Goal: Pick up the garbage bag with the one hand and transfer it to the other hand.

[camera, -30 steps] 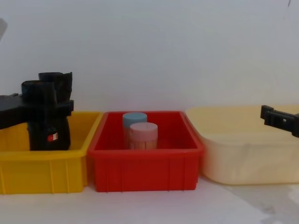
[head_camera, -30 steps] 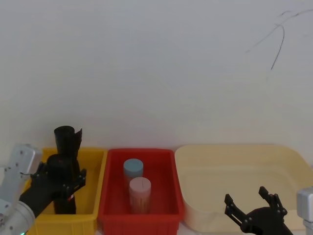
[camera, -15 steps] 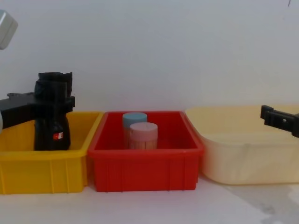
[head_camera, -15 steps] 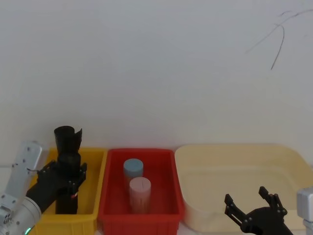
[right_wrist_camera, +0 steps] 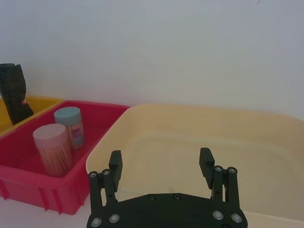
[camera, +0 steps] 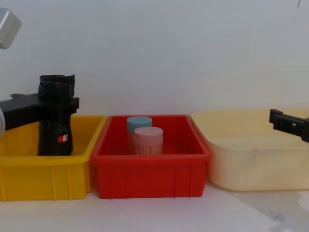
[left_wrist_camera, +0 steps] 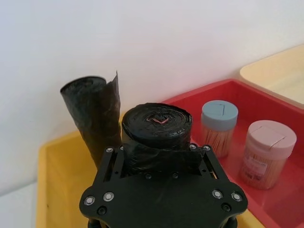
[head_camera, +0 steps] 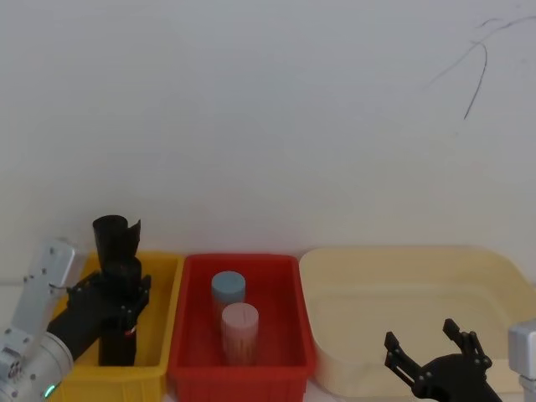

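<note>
While the left gripper [head_camera: 117, 295] clamps the bag [head_camera: 116, 345] inside the yellow bin [head_camera: 161, 331], the right gripper [head_camera: 425, 333] hangs wide open, well apart; handover remains.

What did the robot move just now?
The left gripper, shut on the garbage bag, carried it a little to the robot's right inside the yellow bin. The right gripper stayed open by the cream tub; the jars and taller roll didn't move.
</note>
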